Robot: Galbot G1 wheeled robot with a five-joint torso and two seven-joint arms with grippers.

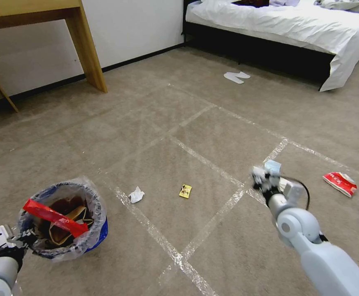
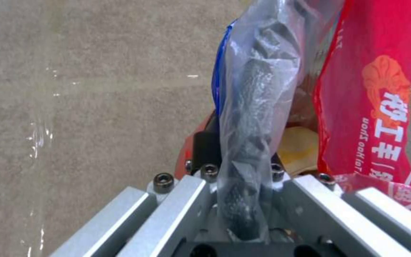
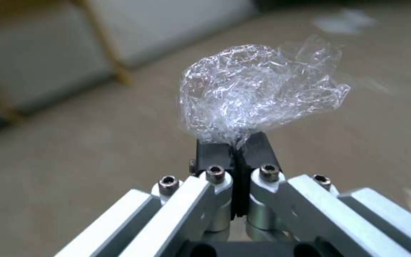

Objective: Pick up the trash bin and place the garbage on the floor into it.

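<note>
At the lower left of the head view my left gripper (image 1: pixel 21 239) is clamped on the near rim of the trash bin (image 1: pixel 62 220), pinching wall and clear liner together so the bin rides with me, mouth up. A red wrapper strip (image 1: pixel 55 218) lies across the opening, above a brown paper bag (image 1: pixel 70 224) already inside.

At right of centre my right gripper (image 1: pixel 265 177) is raised off the carpet, its fingers pressed together on a wad of crumpled clear plastic (image 3: pixel 258 92), held by its lower edge, I judge for carrying over to the bin.

Farther out on the floor lie a white tissue (image 1: pixel 136 194), a tiny yellow wrapper (image 1: pixel 185 191) and, at right, a red-white packet (image 1: pixel 340 183), all well apart.
</note>
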